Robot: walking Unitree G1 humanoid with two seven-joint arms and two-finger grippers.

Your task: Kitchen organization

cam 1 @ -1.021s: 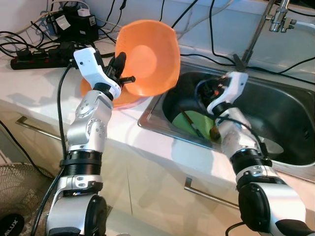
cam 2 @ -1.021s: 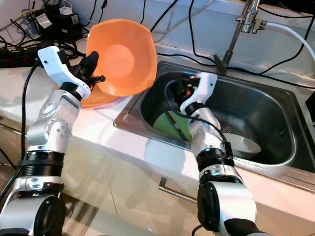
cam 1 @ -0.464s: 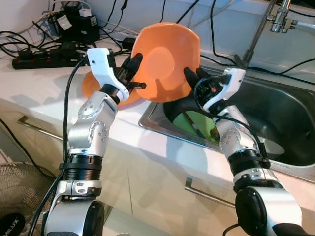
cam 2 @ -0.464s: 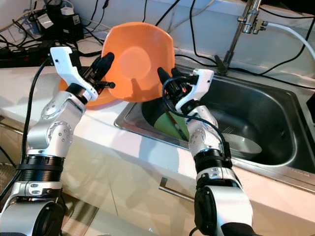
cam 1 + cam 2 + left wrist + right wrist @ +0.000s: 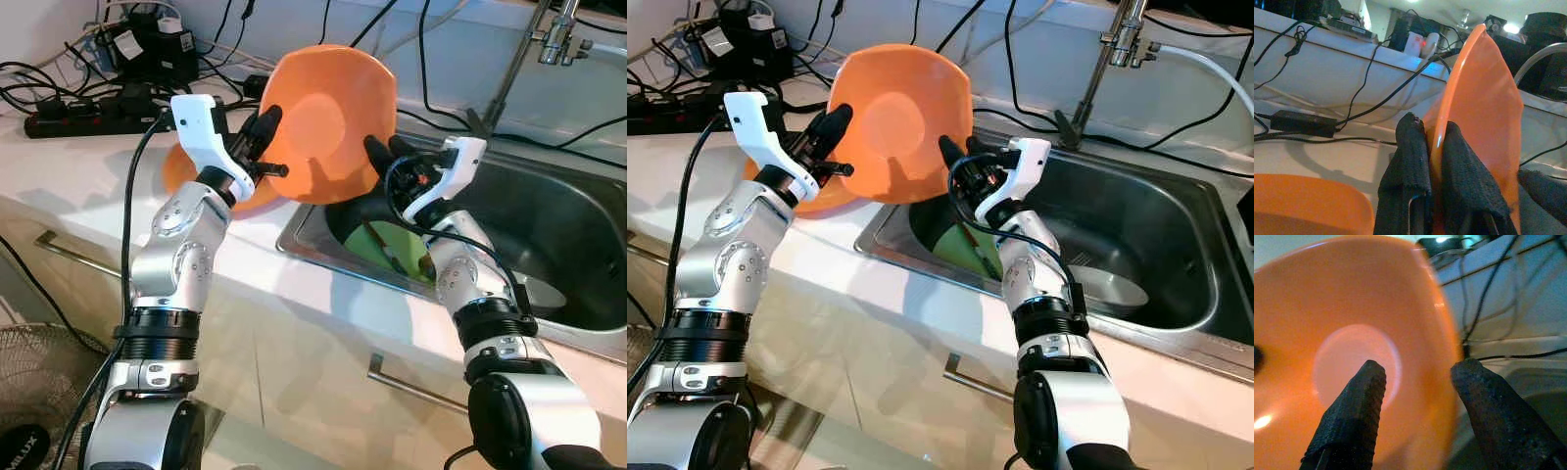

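Orange plastic, smooth and glossy with a paler round base, the bowl [image 5: 328,122] stands on edge in the air over the near-left corner of the sink [image 5: 578,235], its hollow facing the robot. Its shape is squarish with rounded corners, and no dirt shows on the inner face. The left gripper [image 5: 1432,147] is clamped on the bowl's left rim, one black finger on each side of the wall. The right gripper [image 5: 960,157] is at the opposite rim with its fingers [image 5: 1352,411] spread wide, one inside the hollow and one outside the edge; it looks placed to take the bowl but has not closed on it.

A second orange bowl [image 5: 181,166] sits on the white counter [image 5: 78,176] just behind the left arm. Down in the sink lie a green plate [image 5: 392,245] with a thin dark utensil across it, and a pale dish [image 5: 1112,289] further right by the drain.

Judging by this, the tidying is partway: one bowl is on the counter, one is mid-handover between the arms, and the sink's contents are yet to be dealt with. A tangle of cables and a power strip [image 5: 69,113] crowds the counter's back edge
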